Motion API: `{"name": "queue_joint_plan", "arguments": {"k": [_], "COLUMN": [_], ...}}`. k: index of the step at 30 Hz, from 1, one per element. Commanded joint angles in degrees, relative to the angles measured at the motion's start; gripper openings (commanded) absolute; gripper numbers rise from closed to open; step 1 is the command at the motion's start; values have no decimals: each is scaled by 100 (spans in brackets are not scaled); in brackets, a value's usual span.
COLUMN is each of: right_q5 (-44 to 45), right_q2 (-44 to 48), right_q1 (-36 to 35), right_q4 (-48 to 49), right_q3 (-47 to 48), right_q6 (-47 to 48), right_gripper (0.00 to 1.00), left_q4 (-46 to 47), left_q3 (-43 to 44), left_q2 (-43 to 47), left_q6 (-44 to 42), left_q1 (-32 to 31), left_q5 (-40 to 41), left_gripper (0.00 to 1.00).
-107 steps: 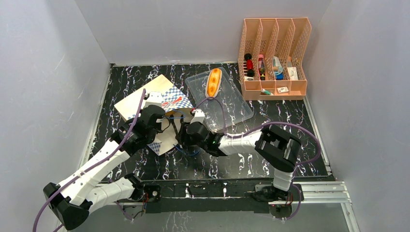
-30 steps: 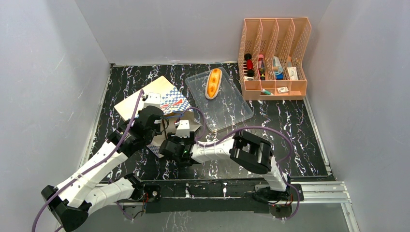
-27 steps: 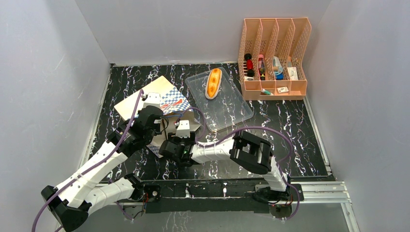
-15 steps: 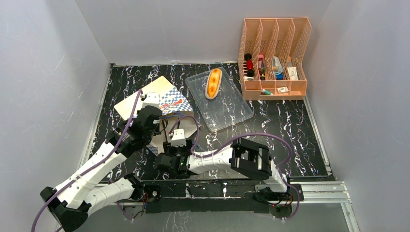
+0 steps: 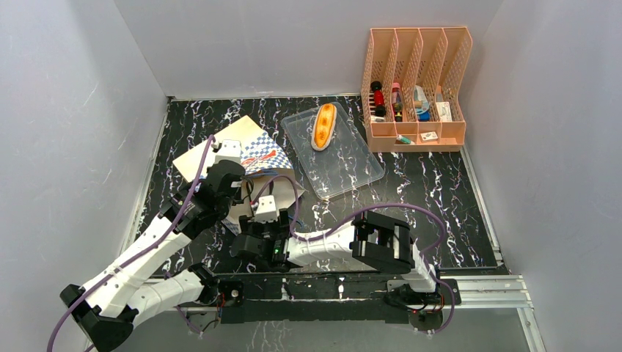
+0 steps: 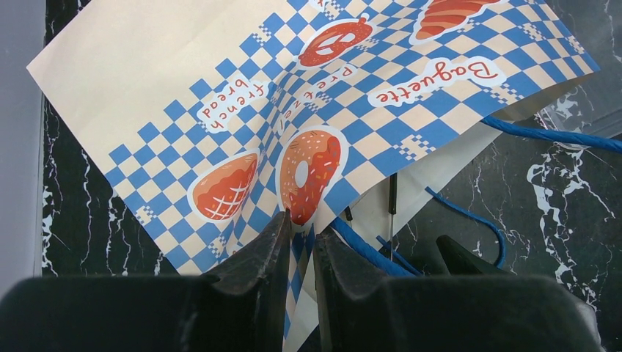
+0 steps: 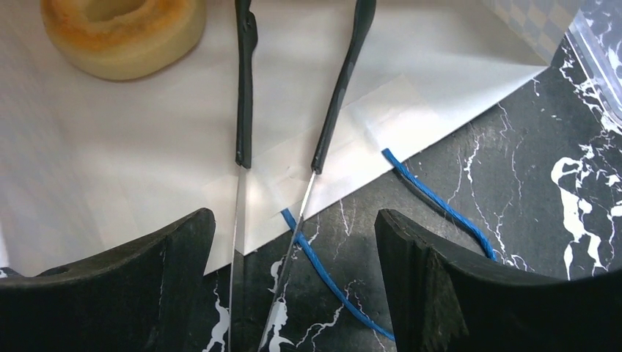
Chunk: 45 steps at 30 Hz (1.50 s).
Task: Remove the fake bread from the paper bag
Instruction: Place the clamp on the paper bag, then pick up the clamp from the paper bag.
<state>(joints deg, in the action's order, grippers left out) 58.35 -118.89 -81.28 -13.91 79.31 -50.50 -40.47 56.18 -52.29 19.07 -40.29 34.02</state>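
Tan paper bag (image 6: 220,88) by the tabletop's (image 5: 440,183) left edge, lip pinched in my left hand (image 6: 301,224), right hand (image 7: 293,220) spread at its mouth, ring donut (image 7: 121,29) lying inside; if that pinch slips, the mouth could collapse on my reach.

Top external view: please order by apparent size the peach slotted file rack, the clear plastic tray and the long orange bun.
Largest to smallest:
peach slotted file rack
clear plastic tray
long orange bun
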Motion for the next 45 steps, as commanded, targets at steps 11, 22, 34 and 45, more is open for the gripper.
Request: {"name": "queue_joint_plan", "arguments": {"k": [11, 22, 34, 45], "right_q5": [-81, -431, -615, -843], "right_q2": [-58, -407, -616, -548], "right_q1": [187, 339, 480, 516], "right_q4": [1218, 1321, 1554, 1672], "right_q3": [-72, 17, 59, -135], "right_q6": [954, 1053, 1307, 1214], "right_gripper": [78, 77, 63, 45], "left_q4": [-49, 52, 107, 231], "left_q3": [288, 304, 306, 195], "left_q2": [145, 74, 39, 49], "left_q6": [9, 13, 18, 27], "left_q1": [13, 13, 13, 13], "left_q5": [54, 15, -9, -65], "left_gripper": [17, 16, 16, 17]}}
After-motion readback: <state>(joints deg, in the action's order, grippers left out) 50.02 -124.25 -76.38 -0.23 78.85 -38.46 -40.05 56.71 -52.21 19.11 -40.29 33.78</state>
